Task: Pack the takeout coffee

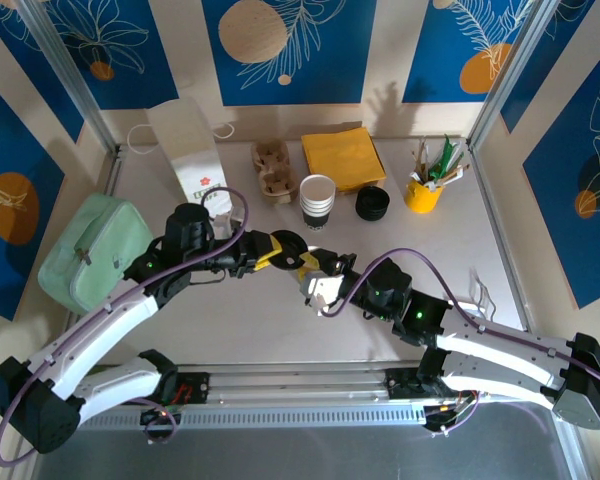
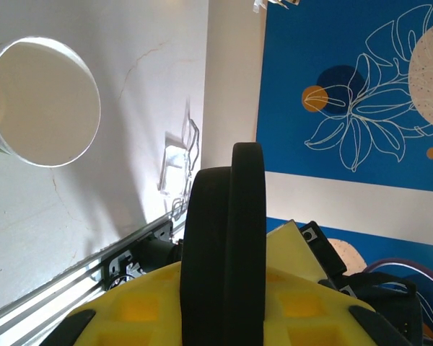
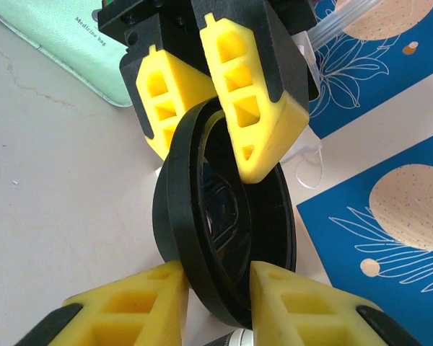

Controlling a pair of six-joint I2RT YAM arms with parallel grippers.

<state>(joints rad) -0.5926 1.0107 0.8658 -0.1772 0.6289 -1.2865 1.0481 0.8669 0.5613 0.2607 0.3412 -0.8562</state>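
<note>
**Item: takeout coffee, lid and cup apart, mid-table**

Left fingers (image 3: 252, 108): yellow pads clenched across the rim of the black lid (image 3: 224, 238), which stands on edge.
Right fingers (image 3: 130, 310): one on each side of the same lid's lower rim, still closing on it (only the left gripper grasps the lid).
Left gripper (image 3: 224, 144) and right gripper (image 3: 216, 303): tip to tip over the table's centre.
Arms: the left reaches in from the near-left corner with its elbow bent, the right from the near-right, lying low.
White cup (image 1: 323, 292): lidless, on the table beyond the grippers; in the left wrist view a round end faces the camera.
Paper bag (image 1: 190, 150): upright at the far edge, well apart.
</note>
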